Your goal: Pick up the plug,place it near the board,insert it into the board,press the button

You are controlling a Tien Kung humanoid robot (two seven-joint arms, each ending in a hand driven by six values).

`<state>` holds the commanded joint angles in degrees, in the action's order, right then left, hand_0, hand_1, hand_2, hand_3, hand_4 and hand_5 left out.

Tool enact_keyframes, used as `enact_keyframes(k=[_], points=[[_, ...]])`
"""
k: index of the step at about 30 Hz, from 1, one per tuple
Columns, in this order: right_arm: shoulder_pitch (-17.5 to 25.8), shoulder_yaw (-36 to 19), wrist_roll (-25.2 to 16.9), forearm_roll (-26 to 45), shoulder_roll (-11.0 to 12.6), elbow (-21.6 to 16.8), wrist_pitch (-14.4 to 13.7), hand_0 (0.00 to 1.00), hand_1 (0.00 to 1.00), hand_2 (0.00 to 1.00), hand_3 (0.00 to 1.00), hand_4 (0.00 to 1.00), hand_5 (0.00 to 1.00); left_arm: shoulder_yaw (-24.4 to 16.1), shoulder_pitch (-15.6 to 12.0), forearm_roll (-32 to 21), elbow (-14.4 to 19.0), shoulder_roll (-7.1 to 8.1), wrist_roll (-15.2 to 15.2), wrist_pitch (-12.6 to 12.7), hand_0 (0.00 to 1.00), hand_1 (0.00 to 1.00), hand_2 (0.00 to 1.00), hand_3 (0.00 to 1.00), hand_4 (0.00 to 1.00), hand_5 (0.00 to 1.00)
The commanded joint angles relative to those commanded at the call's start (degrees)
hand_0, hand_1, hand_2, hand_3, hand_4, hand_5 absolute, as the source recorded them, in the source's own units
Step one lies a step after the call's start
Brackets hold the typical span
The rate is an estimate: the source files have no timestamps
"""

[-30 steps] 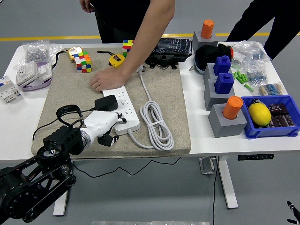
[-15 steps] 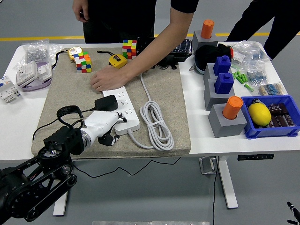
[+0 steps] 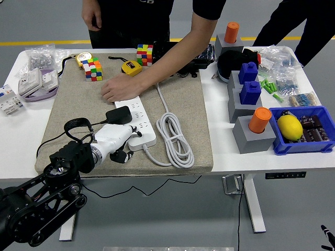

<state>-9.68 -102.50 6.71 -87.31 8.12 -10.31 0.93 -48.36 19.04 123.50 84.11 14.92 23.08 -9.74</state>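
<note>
The black plug [image 3: 118,115], a blocky adapter with a thin black cable [image 3: 73,125] that loops away to the left, sits on the left side of the far part of the long white power strip [image 3: 135,121]. It looks seated in a socket, but how deep I cannot tell. The strip lies lengthwise on a beige fabric mat [image 3: 78,104], and its thick white cord [image 3: 175,138] is coiled just beside it on the right.

The robot's left hand [image 3: 114,140], white with dark fingertips, comes from the lower left on a black arm [image 3: 42,196]. It lies low over the near end of the strip, just below the plug. The fingers [image 3: 121,156] are curled down to the mat; if they grip anything, I cannot tell. The right hand is only just visible at the lower right.

A person stands at the far side and presses one hand [image 3: 118,89] flat on the far end of the strip.

On the mat I count two colourful cube puzzles [image 3: 93,69] and two yellow tape measures [image 3: 131,67]. On the bare table to the right there are two orange cylinders [image 3: 259,120] in grey blocks, two blue blocks [image 3: 250,92], and one blue bin [image 3: 309,145] with a yellow lemon-shaped object [image 3: 289,126].
</note>
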Motion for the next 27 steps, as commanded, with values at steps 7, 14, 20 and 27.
enact_keyframes(k=[7, 14, 20, 27], points=[[-0.04, -0.12, 0.0, -0.15, 0.04, 0.0, 0.0, 0.802, 0.75, 0.729, 0.785, 0.998, 0.976, -0.2, 0.22, -0.05, -2.76, -0.63, -1.14, 1.04, 0.117, 0.025, 0.138, 0.784, 0.67, 0.002], [-0.07, -0.28, 0.03, -0.23, 0.07, 0.0, -0.04, 0.801, 0.75, 0.729, 0.785, 0.998, 0.974, -0.02, 0.26, -0.34, -5.12, -0.98, -1.24, -0.01, 0.116, 0.021, 0.133, 0.782, 0.663, 0.002], [-0.01, -0.24, 0.09, -0.26, 0.03, 0.0, -0.03, 0.801, 0.75, 0.729, 0.785, 0.998, 0.974, -0.91, 0.56, 0.53, -4.31, -1.0, -1.28, 0.96, 0.114, 0.02, 0.134, 0.781, 0.664, 0.002], [-0.18, 0.05, 0.02, 0.1, 0.03, 0.0, -0.04, 0.801, 0.75, 0.729, 0.786, 0.998, 0.972, -2.39, 1.08, 0.88, 0.5, -0.05, -0.78, -0.51, 0.115, 0.02, 0.133, 0.776, 0.665, 0.002]])
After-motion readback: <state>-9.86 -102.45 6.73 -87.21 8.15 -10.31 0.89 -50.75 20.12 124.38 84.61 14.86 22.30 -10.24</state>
